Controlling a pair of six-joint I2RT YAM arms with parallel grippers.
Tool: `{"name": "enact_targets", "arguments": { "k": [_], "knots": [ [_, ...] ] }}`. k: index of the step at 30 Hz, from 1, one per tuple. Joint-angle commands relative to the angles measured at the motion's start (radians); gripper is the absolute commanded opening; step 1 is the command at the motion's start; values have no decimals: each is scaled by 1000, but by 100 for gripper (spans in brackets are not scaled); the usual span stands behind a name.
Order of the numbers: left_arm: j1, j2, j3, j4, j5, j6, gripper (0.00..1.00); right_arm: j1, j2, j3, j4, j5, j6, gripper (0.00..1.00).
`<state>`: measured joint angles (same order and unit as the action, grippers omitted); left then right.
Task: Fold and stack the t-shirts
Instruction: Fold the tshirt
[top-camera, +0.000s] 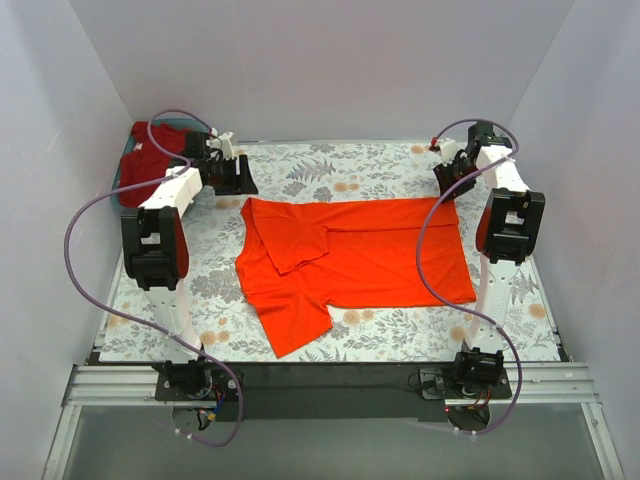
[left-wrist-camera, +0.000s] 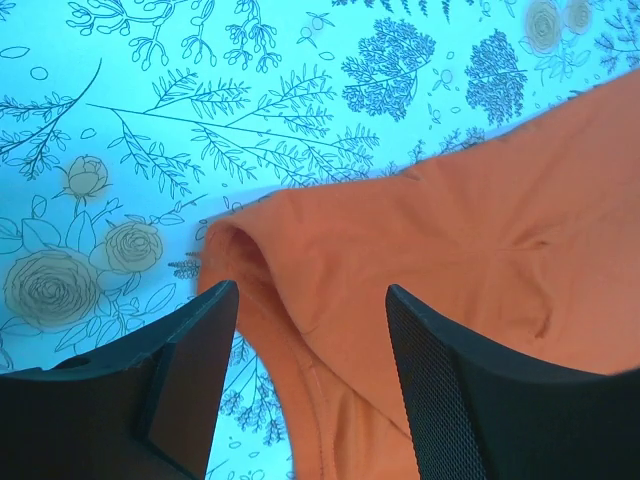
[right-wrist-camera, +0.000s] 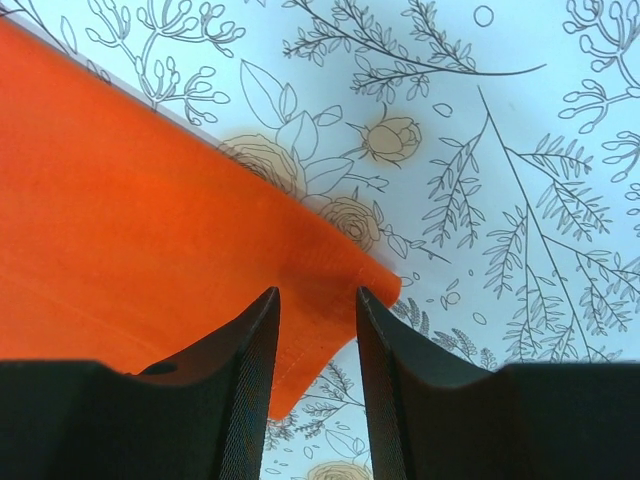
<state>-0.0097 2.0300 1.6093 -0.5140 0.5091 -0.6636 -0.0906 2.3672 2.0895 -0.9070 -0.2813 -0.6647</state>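
The soft, floppy orange-red t-shirt lies flat on the bench. Its far corners look best to pinch. The left end effector gapes wide, the right end effector less so. The right sits around a corner, the left is still above one, both gripping nothing.

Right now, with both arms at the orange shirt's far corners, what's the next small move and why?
Probably close both: the left fingers and right fingers stand open over far corners of the orange t-shirt, nothing gripped yet, so grasp before folding.
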Motion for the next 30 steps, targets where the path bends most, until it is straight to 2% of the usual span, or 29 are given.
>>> {"name": "enact_targets", "arguments": {
  "k": [1, 11, 14, 18, 26, 27, 28, 29, 30],
  "knots": [
    [-9, 29, 47, -37, -38, -48, 59, -4, 1, 26, 31, 24, -6, 43],
    [-10, 82, 18, -54, 14, -77, 46, -5, 10, -26, 42, 48, -36, 42],
    [-10, 90, 8, -52, 38, -73, 29, -5, 15, -28, 45, 57, -38, 41],
    [-10, 75, -9, -66, 62, -76, 0, -5, 18, -29, 45, 74, -39, 41],
    [2, 9, -98, -69, 2, -77, 0, -5, 18, -34, 49, 99, -44, 41],
    [2, 4, -101, -69, 9, -76, 7, -5, 17, -39, 49, 96, -42, 41],
    [2, 3, -103, -66, 15, -80, 7, -5, 14, -39, 48, 94, -42, 41],
    [2, -4, -107, -57, 22, -86, 25, -5, 13, -42, 49, 91, -42, 41],
    [2, -16, -111, -38, 25, -96, 33, -5, 12, -43, 49, 91, -42, 41]
  ]
}}
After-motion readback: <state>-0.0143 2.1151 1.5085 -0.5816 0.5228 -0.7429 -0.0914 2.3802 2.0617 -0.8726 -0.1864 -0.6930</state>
